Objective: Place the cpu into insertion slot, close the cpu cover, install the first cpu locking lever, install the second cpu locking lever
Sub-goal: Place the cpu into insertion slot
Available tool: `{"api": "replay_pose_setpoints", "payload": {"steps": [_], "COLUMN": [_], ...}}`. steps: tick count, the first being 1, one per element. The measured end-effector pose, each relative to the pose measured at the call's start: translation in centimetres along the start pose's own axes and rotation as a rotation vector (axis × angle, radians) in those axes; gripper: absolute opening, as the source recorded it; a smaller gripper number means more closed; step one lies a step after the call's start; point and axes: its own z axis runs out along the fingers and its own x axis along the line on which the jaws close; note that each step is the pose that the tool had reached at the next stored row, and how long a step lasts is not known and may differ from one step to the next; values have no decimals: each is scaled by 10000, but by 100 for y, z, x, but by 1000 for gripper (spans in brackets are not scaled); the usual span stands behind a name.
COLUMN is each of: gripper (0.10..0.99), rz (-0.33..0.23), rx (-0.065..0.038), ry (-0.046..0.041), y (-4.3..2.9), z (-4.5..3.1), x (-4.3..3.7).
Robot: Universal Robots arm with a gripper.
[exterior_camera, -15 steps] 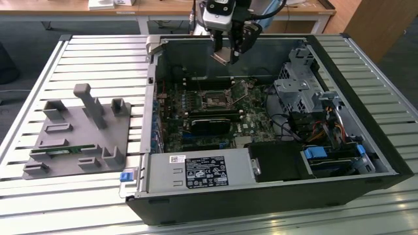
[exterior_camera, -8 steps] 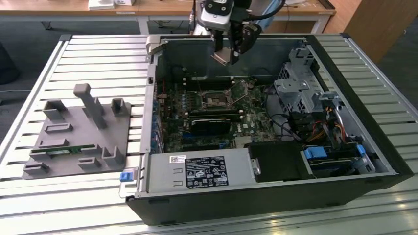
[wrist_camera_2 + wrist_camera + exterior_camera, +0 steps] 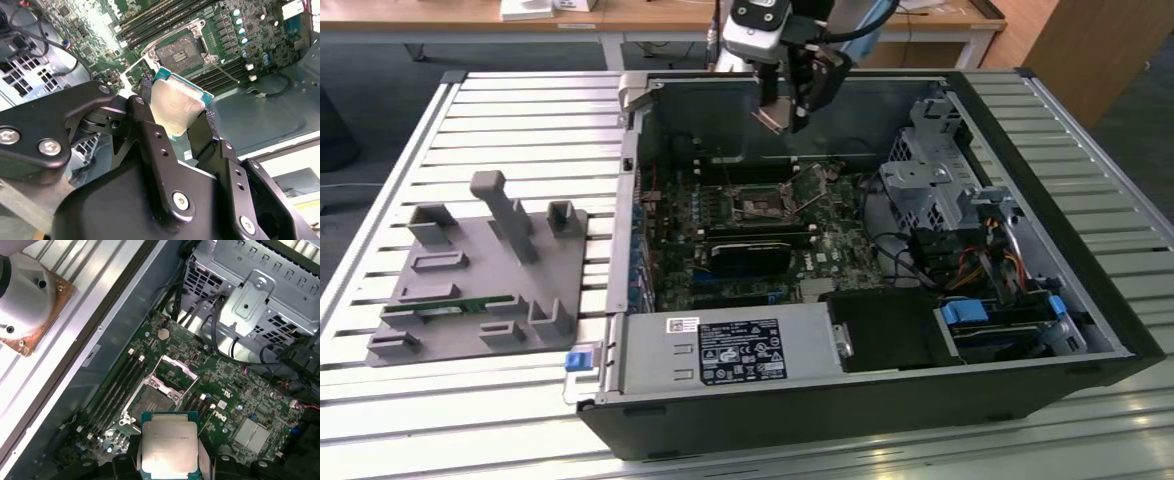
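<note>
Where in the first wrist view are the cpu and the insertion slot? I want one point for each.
the cpu (image 3: 169,446): first wrist view, middle of its silver-grey metal top.
the insertion slot (image 3: 152,402): first wrist view, its dark centre.

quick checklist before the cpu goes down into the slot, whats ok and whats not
1. Grip: ok. The claw is shut on the cpu, and both wrist views show the chip clamped in it.
2. Slot free: ok. The insertion slot has a bare dark centre.
3. Cover out of the way: ok. In the first wrist view the cpu cover stands raised beside the slot, not over it.
4. Chip lined up over the slot: cannot tell. In the exterior view the claw hangs well above it.
5. Chip turned the right way for the slot: cannot tell.
</note>
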Motion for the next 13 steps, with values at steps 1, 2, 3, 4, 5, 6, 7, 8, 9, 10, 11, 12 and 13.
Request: {"api": "replay_pose_setpoints", "payload": {"steps": [1,2,3,4,5,6,7,8,9,10,11,12,13], "gripper": [537,537,537,537,537,537,537,537,537,537,537,537,537], "rz": [156,298,432,560,681,806,943,1072,1200,1324,1440,1557,1678], "rx": [-1,-3,-6,-8,-10,-12,-15,-18,-21,-23,-24,-26,-28], "ry": [-16,-30,-42,-53,-64,-76,-87,-99,-110,-121,-132,-142,-152], "y": [0,0,-1,-1,-1,-1,-2,-2,-2,-3,-3,-3,-3], "z": [1,3,5,6,8,9,11,12,15,16,17,18,20], "x": [0,0,0,0,0,0,0,0,0,0,0,0,0]}}
